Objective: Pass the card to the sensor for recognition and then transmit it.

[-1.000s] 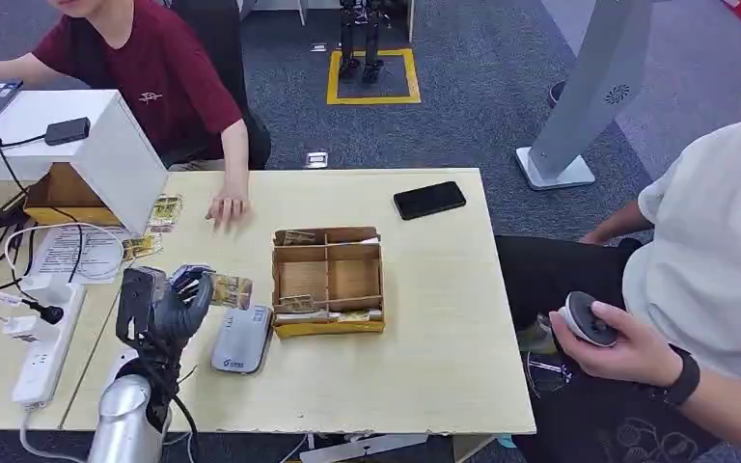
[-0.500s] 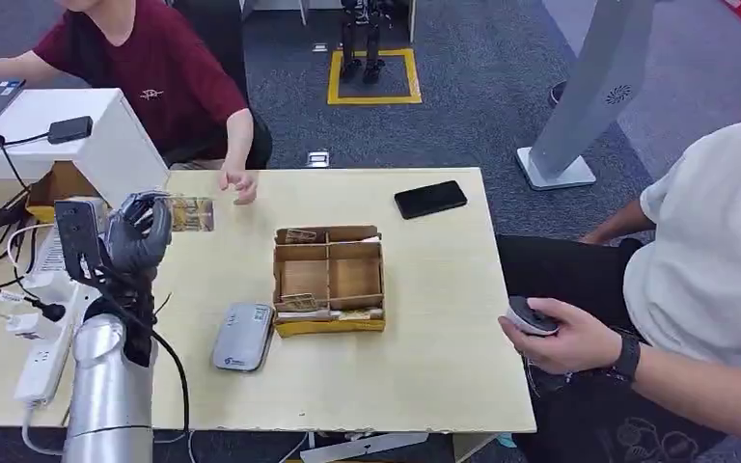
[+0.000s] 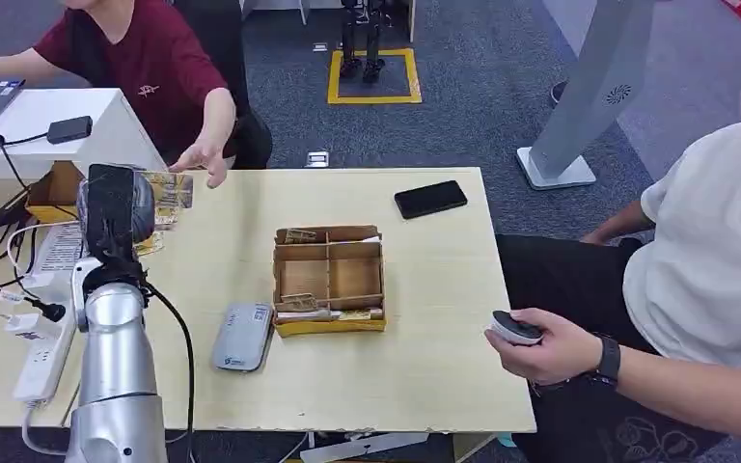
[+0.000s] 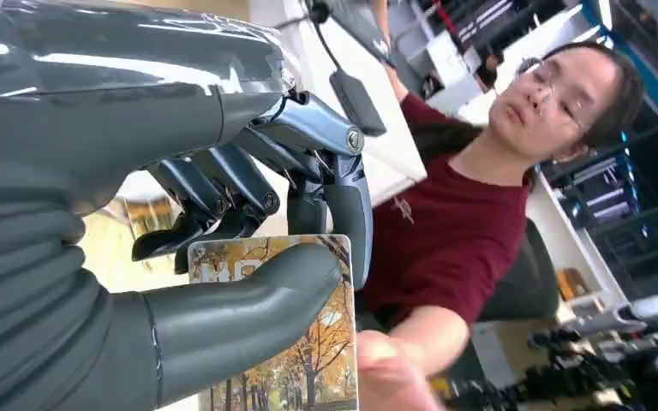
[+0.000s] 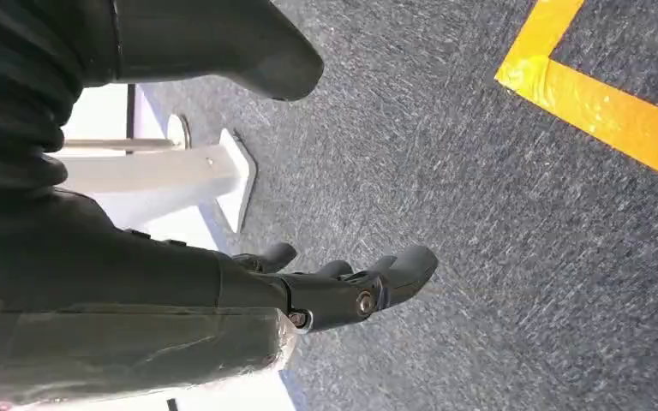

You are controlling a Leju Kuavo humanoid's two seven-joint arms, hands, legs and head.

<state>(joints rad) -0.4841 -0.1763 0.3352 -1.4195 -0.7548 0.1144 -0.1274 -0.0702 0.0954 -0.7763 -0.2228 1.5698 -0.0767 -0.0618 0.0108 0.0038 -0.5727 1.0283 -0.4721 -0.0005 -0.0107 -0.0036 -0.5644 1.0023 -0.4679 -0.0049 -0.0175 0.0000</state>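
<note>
We judge the sensor pass behind us and the handover in hand. Our left hand (image 3: 116,207) is raised at the far left of the pale wooden table (image 3: 425,318), thumb and fingers pinching the glossy card printed with autumn trees (image 4: 296,360). In the head view that card (image 3: 169,188) juts right from the hand, just beside the outstretched hand of the person in the dark red shirt (image 3: 198,159). The grey rounded card reader (image 3: 241,338) lies near us, left of the divided cardboard tray (image 3: 328,280). Our right hand (image 5: 343,287) hangs over grey carpet, fingers nearly straight and holding nothing. Next we should steady the card, let their fingers close on it, then loosen our pinch.
</note>
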